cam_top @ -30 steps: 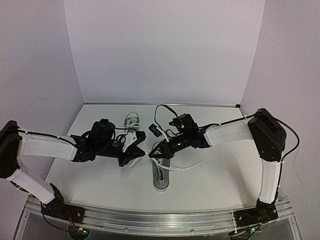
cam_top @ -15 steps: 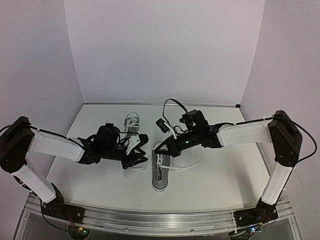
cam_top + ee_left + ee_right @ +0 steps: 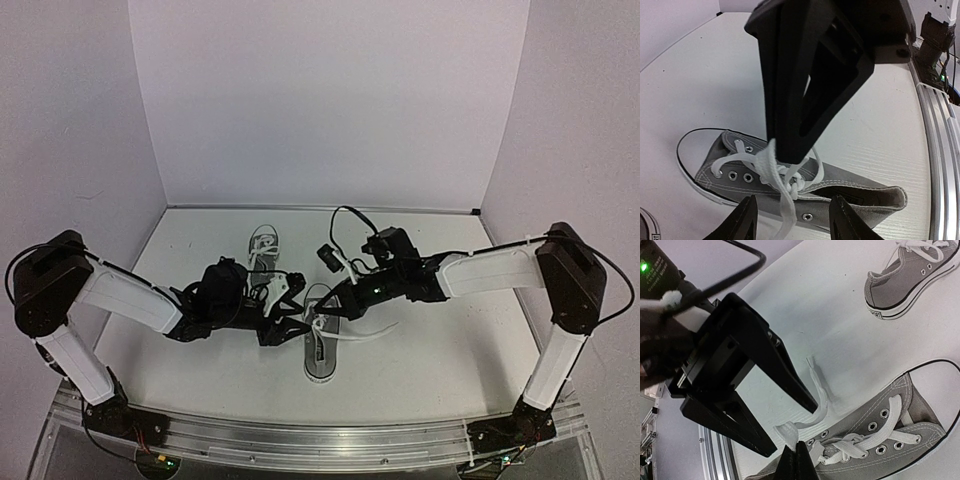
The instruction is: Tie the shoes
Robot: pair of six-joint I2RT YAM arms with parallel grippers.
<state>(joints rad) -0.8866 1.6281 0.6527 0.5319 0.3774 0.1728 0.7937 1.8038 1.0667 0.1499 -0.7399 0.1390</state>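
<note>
A grey sneaker (image 3: 322,358) with white laces lies near the front, toe toward the back. It also shows in the left wrist view (image 3: 855,197) and the right wrist view (image 3: 880,465). My right gripper (image 3: 322,308) (image 3: 796,456) is shut on a white lace (image 3: 790,432) pulled up from the loose knot. My left gripper (image 3: 298,314) (image 3: 792,222) is open just beside it over the shoe's eyelets, with the lace (image 3: 771,160) hanging between its fingers (image 3: 746,220) untouched. The second sneaker (image 3: 263,243) (image 3: 905,282) lies farther back.
One free lace end (image 3: 375,330) trails right of the near shoe, another lies on the table (image 3: 815,385). The metal rail (image 3: 935,130) runs along the table's front edge. White walls close the back and sides.
My left gripper has moved right from beside the far shoe to the near shoe's laces. My right gripper has stayed over the near shoe, holding the lace.
</note>
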